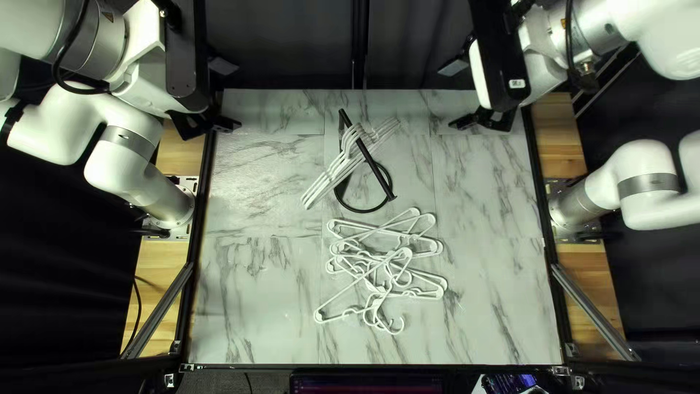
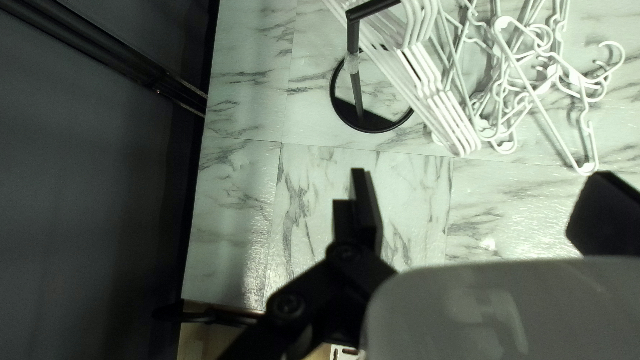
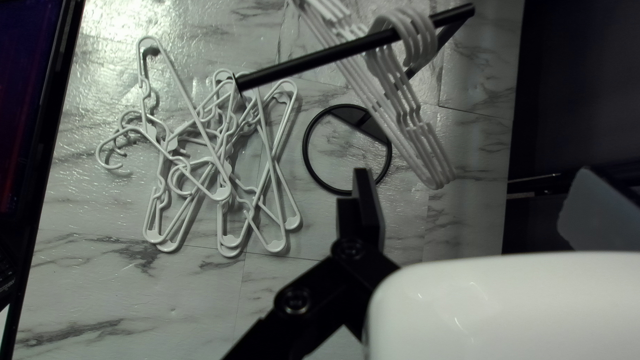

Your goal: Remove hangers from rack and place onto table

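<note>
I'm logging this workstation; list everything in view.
hangers on rack: several, white, on its bar
loose hangers: several, white, tangled on table
rack: one, black, far half of table
table: one, marbled grey-white, centre
wooden edges: two, brown, table's sides
metal bars: two, grey, near corners
curtain: one, dark, behind table
screen: one, dark, near edge
cut-off items: count unclear, mixed, beside screen
arms: two, white, table's left and right
left gripper: one, black, far left
right gripper: one, black, far right

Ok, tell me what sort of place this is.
Probably a robotics lab or test station: my left arm and right arm are mounted at opposite sides of a table, with a dark curtain behind it.
</note>
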You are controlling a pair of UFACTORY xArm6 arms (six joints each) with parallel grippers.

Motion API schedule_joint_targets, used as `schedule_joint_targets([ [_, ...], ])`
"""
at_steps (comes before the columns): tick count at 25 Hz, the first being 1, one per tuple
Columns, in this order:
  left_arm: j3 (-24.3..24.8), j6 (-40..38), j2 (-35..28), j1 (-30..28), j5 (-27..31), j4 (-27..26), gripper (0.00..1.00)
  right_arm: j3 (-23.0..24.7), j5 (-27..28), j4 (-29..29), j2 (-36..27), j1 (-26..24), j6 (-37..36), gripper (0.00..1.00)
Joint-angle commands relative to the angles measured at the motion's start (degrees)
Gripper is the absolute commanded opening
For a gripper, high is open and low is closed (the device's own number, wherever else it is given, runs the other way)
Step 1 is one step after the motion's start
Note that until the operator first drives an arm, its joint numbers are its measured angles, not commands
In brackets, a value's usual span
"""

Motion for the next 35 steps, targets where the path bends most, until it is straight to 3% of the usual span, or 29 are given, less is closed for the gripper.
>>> schedule_joint_targets([
  [1, 0.00, 0.00, 0.00, 0.00, 0.00, 0.00, 1.00, 1.27, -1.02, 2.28, -0.34, -1.41, -1.35, 1.00],
  [27, 0.37, 0.03, -0.45, 0.42, -0.05, -0.78, 1.00, 1.27, -1.02, 2.28, -0.34, -1.41, -1.35, 1.00],
  [30, 0.68, -5.94, 4.05, -2.24, -1.11, -0.27, 1.00, 1.27, -1.02, 2.28, -0.34, -1.41, -1.35, 1.00],
  [35, -1.26, -22.74, 12.92, -13.44, 1.79, 3.58, 1.00, 1.27, -1.02, 2.28, -0.34, -1.41, -1.35, 1.00],
])
